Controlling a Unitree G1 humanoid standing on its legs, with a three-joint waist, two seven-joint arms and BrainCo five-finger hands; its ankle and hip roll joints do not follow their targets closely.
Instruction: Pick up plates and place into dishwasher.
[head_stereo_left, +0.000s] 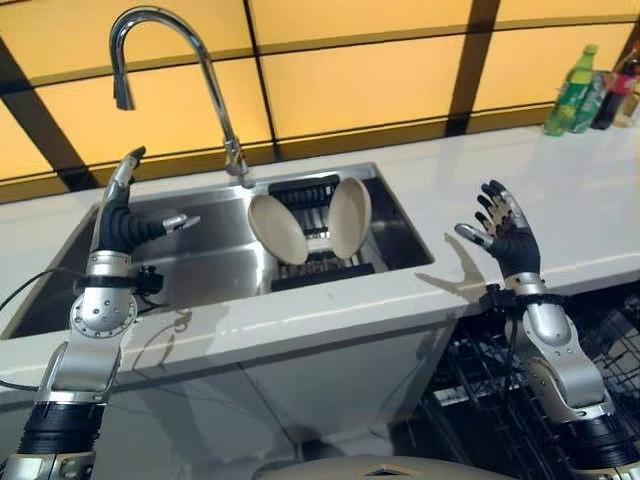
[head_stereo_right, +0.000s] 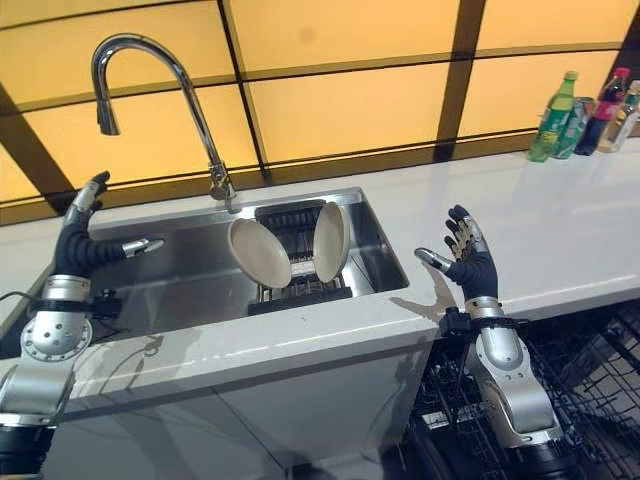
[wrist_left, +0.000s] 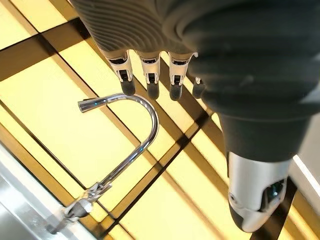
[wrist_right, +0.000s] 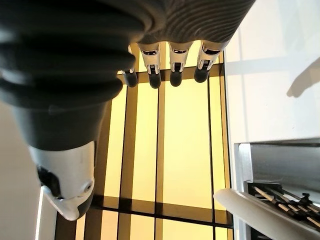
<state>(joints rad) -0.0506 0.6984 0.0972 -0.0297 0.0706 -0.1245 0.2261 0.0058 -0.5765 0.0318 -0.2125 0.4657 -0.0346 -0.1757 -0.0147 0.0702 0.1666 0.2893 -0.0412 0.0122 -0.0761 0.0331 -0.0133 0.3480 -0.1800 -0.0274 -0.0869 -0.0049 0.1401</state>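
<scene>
- From the head views we saw the left robot hand (head_stereo_left: 125, 215) raised over the sink (head_stereo_left: 190, 265), fingers spread and holding nothing; two plates (head_stereo_left: 277, 228) stood on edge in a dark rack (head_stereo_left: 318, 262) to its right, well apart from it.
- The right robot hand (head_stereo_left: 507, 235) hung spread and empty above the table (head_stereo_left: 590, 190), the plates to its left.
- In the left wrist view we saw straight fingers (wrist_left: 150, 75) pointing toward the faucet (wrist_left: 131, 150).
- In the right wrist view, fingers (wrist_right: 172, 67) were straight; a plate rim (wrist_right: 260, 215) showed beyond them.
</scene>
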